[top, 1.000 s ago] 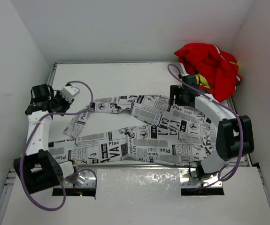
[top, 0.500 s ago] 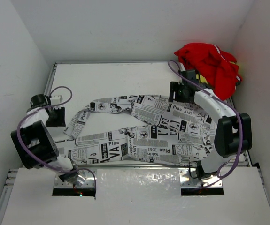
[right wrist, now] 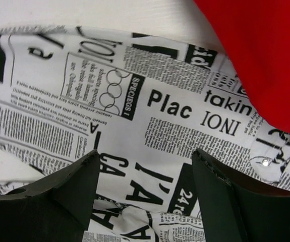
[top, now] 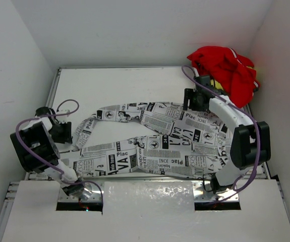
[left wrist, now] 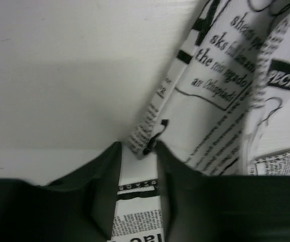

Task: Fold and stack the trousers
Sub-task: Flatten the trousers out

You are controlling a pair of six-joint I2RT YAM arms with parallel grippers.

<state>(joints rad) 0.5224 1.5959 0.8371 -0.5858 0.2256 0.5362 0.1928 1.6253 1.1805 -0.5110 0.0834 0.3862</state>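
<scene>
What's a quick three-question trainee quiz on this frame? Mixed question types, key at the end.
1. True or false: the right end effector is shut on the red garment.
2. Where does the red garment lie? A) at the far right corner of the table B) at its near left edge C) between the trouser legs
3. Which end effector has a leg hem of the trousers between its fingertips?
Key: 1 false, it is open above the trousers. 2 A. 3 the left end effector.

Left arm (top: pixel 33 145): folded back, low; left gripper (left wrist: pixel 137 151), fingers (left wrist: pixel 104 186) narrowly parted. Right arm (top: pixel 229 114): stretched forward; right gripper (right wrist: pixel 145 156), fingers (right wrist: pixel 64 196) wide apart.
</scene>
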